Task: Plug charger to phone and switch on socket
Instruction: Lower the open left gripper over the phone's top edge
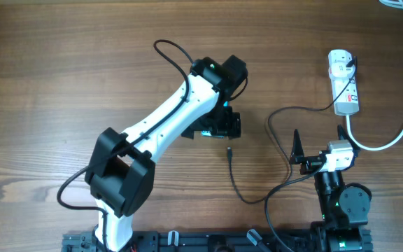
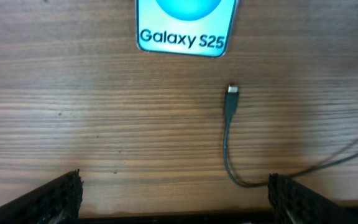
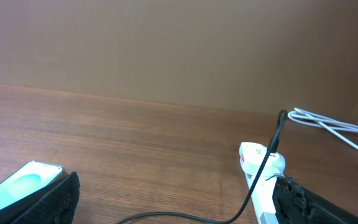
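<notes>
The phone (image 2: 185,28) lies flat on the wooden table, its turquoise screen and white "Galaxy S25" band at the top of the left wrist view. The charger's dark connector tip (image 2: 231,93) rests loose on the wood just below and right of the phone, apart from it, also seen as the charger tip (image 1: 229,150). Its thin black cable (image 1: 247,198) loops round to the white socket (image 1: 344,82) at the far right. My left gripper (image 1: 219,126) hovers open over the phone, covering it from overhead. My right gripper (image 1: 319,140) stands open, short of the socket (image 3: 260,171).
A thick white lead (image 1: 397,136) curves from the socket to the table's right edge. The left arm (image 1: 159,122) crosses the middle of the table diagonally. Bare wood lies at the left and far side.
</notes>
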